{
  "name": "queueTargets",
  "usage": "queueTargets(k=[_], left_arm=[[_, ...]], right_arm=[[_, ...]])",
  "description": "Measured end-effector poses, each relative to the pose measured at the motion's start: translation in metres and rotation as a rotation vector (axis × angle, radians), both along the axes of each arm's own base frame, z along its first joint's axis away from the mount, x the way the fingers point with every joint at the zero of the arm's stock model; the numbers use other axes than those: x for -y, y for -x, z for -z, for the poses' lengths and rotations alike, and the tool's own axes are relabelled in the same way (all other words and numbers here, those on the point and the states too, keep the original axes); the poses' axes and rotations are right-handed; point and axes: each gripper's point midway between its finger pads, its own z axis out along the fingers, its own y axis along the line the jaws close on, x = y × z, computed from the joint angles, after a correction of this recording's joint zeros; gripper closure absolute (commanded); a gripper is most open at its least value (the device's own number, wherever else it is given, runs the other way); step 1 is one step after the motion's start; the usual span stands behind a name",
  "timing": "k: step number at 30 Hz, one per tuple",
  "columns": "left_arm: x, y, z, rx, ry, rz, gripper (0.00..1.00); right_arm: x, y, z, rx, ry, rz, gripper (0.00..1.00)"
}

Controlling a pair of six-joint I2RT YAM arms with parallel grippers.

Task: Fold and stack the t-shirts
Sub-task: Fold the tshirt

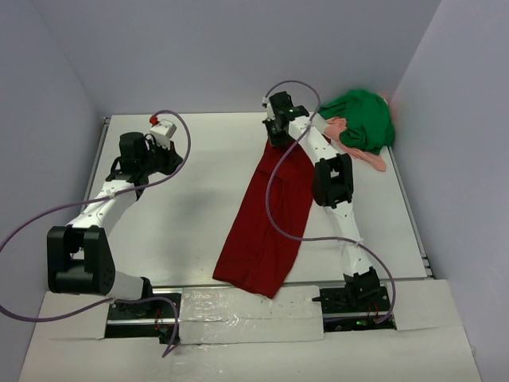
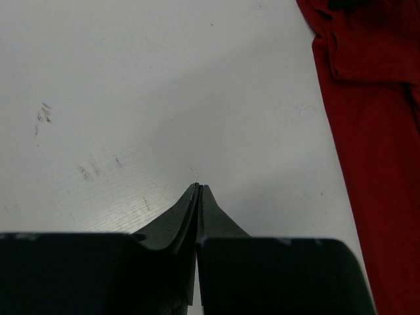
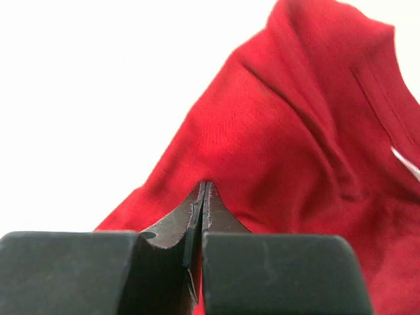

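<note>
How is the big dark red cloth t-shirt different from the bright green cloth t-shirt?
The dark red cloth t-shirt lies stretched out long in the middle; the bright green cloth t-shirt is bunched up in the far right corner. The red one touches no other cloth; the green one touches a salmon-pink cloth. Both are plain and not neatly folded yet.

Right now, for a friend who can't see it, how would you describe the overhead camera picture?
A dark red t-shirt lies stretched in a long strip across a white table, the right gripper just over its far end. A green t-shirt and a pink cloth sit bunched in the far right corner; the left gripper is over bare table at the left.
</note>
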Motion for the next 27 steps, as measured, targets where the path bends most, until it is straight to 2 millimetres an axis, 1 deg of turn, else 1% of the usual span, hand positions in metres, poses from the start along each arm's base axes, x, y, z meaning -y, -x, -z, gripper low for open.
queueTargets(k=[2,6,10,12,13,14,15,16,17,18,19,20,21,22,23,24,25,27], left_arm=[[0.0,0.0,0.0,0.0,0.0,0.0,0.92],[0.0,0.0,0.0,0.0,0.0,0.0,0.92],[0.0,0.0,0.0,0.0,0.001,0.0,0.92],[0.0,0.0,0.002,0.0,0.001,0.0,0.92],[0.0,0.001,0.003,-0.002,0.002,0.001,0.93],[0.001,0.002,0.003,-0.005,0.005,0.003,0.93],[0.002,0.002,0.003,-0.006,0.011,0.008,0.93],[0.005,0.003,0.002,-0.006,0.023,0.02,0.93],[0.008,0.003,0.001,-0.008,0.035,0.035,0.92],[0.013,0.004,0.0,-0.011,0.044,0.054,0.9],[0.019,0.003,-0.001,-0.012,0.051,0.078,0.89],[0.029,0.002,-0.003,-0.012,0.059,0.11,0.88],[0.041,0.002,-0.005,-0.01,0.064,0.146,0.84],[0.056,0.003,-0.007,-0.008,0.069,0.188,0.82],[0.074,0.005,-0.01,-0.005,0.074,0.239,0.8],[0.093,0.009,-0.011,-0.005,0.082,0.294,0.75],[0.109,0.013,-0.012,-0.006,0.089,0.343,0.74],[0.14,0.02,-0.011,-0.018,0.11,0.434,0.73]], right_arm=[[-0.014,-0.004,-0.003,0.033,-0.012,-0.025,1.0],[-0.043,-0.003,-0.009,0.075,-0.026,-0.078,1.0],[-0.063,-0.002,-0.012,0.12,-0.031,-0.117,1.0],[-0.063,0.003,-0.012,0.132,-0.014,-0.128,1.0],[-0.059,0.007,-0.014,0.134,0.0,-0.127,1.0],[-0.053,0.012,-0.019,0.139,0.019,-0.122,1.0],[-0.048,0.014,-0.027,0.157,0.033,-0.115,1.0],[-0.041,0.016,-0.039,0.186,0.044,-0.105,1.0],[-0.034,0.018,-0.055,0.219,0.054,-0.093,1.0],[-0.027,0.018,-0.076,0.27,0.06,-0.076,0.96],[-0.021,0.018,-0.098,0.327,0.058,-0.057,0.89],[-0.012,0.02,-0.126,0.401,0.057,-0.033,0.81],[-0.003,0.022,-0.156,0.474,0.05,-0.008,0.54],[0.006,0.026,-0.186,0.547,0.04,0.02,0.37],[0.016,0.03,-0.215,0.614,0.033,0.049,0.33],[0.027,0.034,-0.244,0.683,0.023,0.075,0.3],[0.038,0.039,-0.271,0.743,0.012,0.103,0.27],[0.059,0.049,-0.312,0.845,-0.016,0.155,0.26]])
